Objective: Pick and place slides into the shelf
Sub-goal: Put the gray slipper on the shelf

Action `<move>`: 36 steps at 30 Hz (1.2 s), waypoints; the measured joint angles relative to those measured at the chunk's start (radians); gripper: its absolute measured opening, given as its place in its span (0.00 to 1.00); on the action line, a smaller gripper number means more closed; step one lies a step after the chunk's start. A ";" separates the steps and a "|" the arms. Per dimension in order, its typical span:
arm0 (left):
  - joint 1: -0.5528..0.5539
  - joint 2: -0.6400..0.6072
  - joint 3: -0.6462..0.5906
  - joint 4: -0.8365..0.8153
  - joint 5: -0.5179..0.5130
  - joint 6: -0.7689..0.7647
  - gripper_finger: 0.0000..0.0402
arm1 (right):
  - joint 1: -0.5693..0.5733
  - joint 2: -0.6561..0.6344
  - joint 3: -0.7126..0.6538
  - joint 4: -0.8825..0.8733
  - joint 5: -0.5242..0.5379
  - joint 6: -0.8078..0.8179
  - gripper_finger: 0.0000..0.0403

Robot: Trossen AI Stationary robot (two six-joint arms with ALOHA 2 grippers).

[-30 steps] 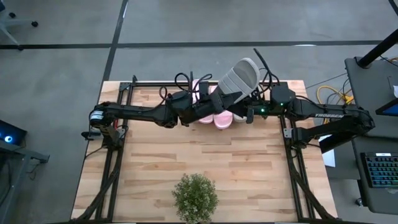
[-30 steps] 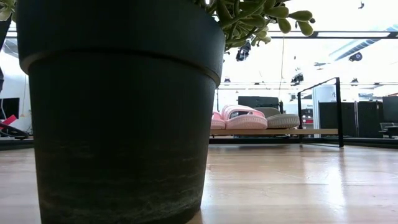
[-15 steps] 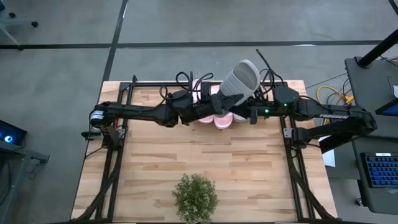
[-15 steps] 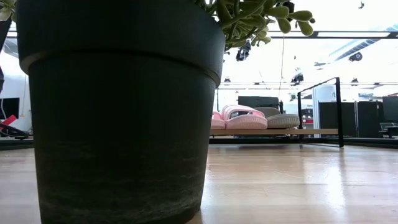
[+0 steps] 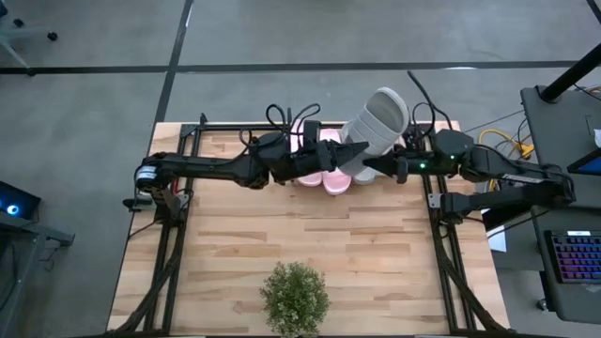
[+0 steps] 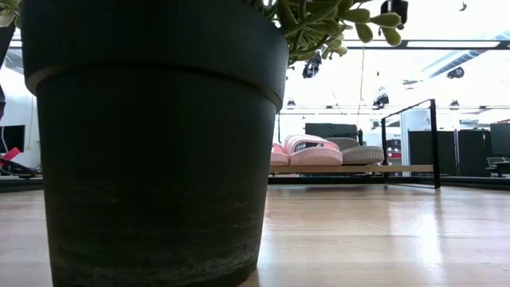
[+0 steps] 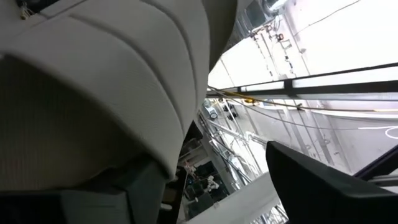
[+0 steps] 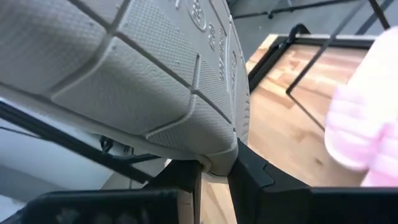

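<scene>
Above the shelf point(image 6: 351, 169), the right gripper point(image 5: 368, 166) pinches the last grey slide point(image 5: 376, 130), left gripper point(image 5: 349, 151) spread; lowering beside its mate comes next.

Grey slide point(image 8: 124, 74): matt foam-like sole, moulded in a fine pebbled tread. Pink slides point(image 6: 307, 151): soft, matt. Shelf point(image 6: 398, 168): light wood board, thin black metal uprights. Tabletop point(image 5: 282, 225): planked wood, slight sheen. Plant pot point(image 6: 151, 151): dark, matt.
</scene>
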 joint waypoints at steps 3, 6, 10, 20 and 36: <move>0.005 0.000 -0.001 -0.005 0.029 0.000 0.63 | 0.000 -0.021 0.001 -0.051 -0.035 0.015 0.11; 0.010 0.000 -0.001 -0.012 0.107 0.005 0.63 | 0.001 -0.044 0.003 -0.110 -0.064 0.032 0.11; 0.016 0.002 -0.008 -0.020 0.198 0.030 0.63 | 0.001 -0.074 0.005 -0.203 -0.078 0.049 0.11; 0.017 0.006 -0.015 -0.046 0.337 0.087 0.63 | 0.001 -0.094 0.006 -0.319 -0.076 0.092 0.10; 0.014 -0.019 -0.007 -0.083 0.431 0.159 0.63 | 0.001 -0.167 -0.002 -0.334 -0.097 0.127 0.10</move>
